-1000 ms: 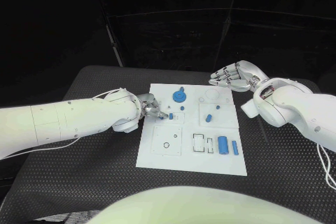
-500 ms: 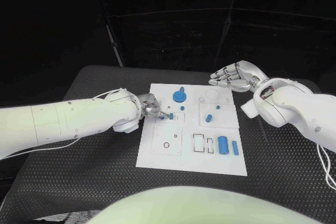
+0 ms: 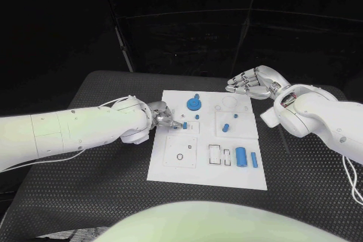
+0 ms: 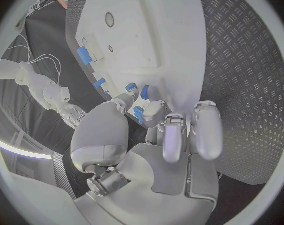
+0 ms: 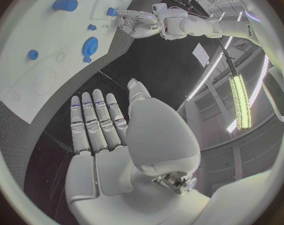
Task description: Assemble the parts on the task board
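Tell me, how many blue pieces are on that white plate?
9 that I can see: a gear, a small one above it, a small one below it, two at the left hand, a tiny one, a peg, a cylinder, a bar. The hand may hide more.

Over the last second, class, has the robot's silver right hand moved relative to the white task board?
No. The silver right hand hovers open beyond the white task board's far right corner, just as in the earlier head views.
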Available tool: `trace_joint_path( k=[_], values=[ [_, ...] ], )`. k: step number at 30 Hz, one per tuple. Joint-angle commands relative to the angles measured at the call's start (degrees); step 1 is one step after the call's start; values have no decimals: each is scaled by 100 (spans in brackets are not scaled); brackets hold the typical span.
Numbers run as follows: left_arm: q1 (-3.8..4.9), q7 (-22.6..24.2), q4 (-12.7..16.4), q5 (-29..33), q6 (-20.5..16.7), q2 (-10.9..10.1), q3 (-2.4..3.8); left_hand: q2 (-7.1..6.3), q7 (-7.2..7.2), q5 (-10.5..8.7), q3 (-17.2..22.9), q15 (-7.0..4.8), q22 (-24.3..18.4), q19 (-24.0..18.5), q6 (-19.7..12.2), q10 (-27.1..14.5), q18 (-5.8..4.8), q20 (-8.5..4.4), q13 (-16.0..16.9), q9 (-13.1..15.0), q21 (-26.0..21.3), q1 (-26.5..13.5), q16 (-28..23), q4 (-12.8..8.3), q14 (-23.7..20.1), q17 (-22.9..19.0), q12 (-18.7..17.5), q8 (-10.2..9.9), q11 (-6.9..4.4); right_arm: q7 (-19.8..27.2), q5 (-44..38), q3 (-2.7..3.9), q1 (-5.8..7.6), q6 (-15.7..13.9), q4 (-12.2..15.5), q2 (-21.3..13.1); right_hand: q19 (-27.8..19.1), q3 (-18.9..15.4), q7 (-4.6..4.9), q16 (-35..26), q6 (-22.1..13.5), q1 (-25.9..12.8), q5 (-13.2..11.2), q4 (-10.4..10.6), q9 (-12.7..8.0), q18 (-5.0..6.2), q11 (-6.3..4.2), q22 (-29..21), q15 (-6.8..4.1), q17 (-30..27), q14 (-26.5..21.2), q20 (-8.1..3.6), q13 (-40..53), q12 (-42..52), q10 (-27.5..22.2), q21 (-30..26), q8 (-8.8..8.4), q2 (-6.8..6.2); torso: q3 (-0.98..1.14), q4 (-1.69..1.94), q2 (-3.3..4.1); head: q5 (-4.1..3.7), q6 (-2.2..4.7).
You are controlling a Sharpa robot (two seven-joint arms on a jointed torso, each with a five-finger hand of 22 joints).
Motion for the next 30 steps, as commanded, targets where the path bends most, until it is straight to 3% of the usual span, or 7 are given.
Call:
trace_joint_path(
  k=[1,15,20,22,24,25,30],
  values=[
    [16,-46,-1,-20,32,-9,5,26,-10,16,-31,-19,220,44,15,31,-113,-18,-7,7,18,-38,18,-7,605,1510,19,24,19,47,15,3,10,25,5,5,25,33,299,-16,41,5,38,6,-1,-74,-12,8,3,-10,-28,1,-8,31,46,-31,37,48,2,-5,2,5,-1],
    [103,5,155,204,-187,-95,87,-44,70,5,-566,19,-29,-87,-203,-183,-52,10,-325,-1,-228,-155,18,212,605,1510,-202,-86,81,53,15,3,-10,35,-17,21,25,33,299,-16,41,5,38,6,-1,-74,-12,8,3,-10,-28,1,-8,31,46,-31,37,48,-3,-3,1,-5,-1],
    [283,248,198,512,-473,-167,113,-36,248,6,-1166,122,-739,-480,-627,-758,104,97,-1192,-156,-934,20,-113,468,537,1282,-831,-394,232,54,15,3,-16,44,-33,38,25,33,299,-16,41,5,38,6,-1,-74,-12,8,3,-10,-28,1,-8,31,46,-31,37,48,1,-3,2,-19,-1],
    [374,583,205,752,-670,-189,118,23,421,2,-1353,275,-1630,-1044,-908,-1421,286,197,-1979,-325,-1863,323,-566,545,276,578,-1441,-629,382,57,15,3,-19,49,-41,41,25,33,299,-16,41,4,39,6,-1,-74,-12,8,3,-10,-29,1,-8,31,46,-31,37,48,-2,-2,3,-26,-1],
    [451,1054,189,1017,-853,-186,121,78,589,-9,-1464,425,-2724,-1781,-1087,-1898,489,320,-2129,-563,-3060,718,-1341,552,-233,-470,-1636,-896,547,63,15,3,-23,52,-53,46,27,38,295,-14,47,4,43,6,0,-74,-15,9,3,-9,-28,1,-7,34,53,-36,40,54,-4,-2,3,-35,-1],
    [492,1407,150,1152,-975,-158,122,142,728,6,-1450,513,-3110,-2105,-1236,-2278,527,411,-2227,-744,-3558,1109,-2172,449,-819,-1469,-1809,-1113,638,67,15,3,-24,50,-60,49,30,46,287,-11,60,12,46,2,2,-73,-21,9,0,-8,-24,1,-5,40,67,-40,47,62,-3,-6,0,-40,-1],
    [561,2258,-113,1429,-1173,92,116,421,929,39,-1107,703,-3577,-2323,-1142,-2845,576,630,-2783,-1271,-4219,2274,-3686,52,-1812,-3134,-2435,-1579,890,106,15,3,-28,11,-79,57,42,73,255,5,112,39,48,-20,7,-65,-46,10,-14,-5,2,0,-5,50,113,-55,70,80,5,-17,1,-74,-1]
  ],
)
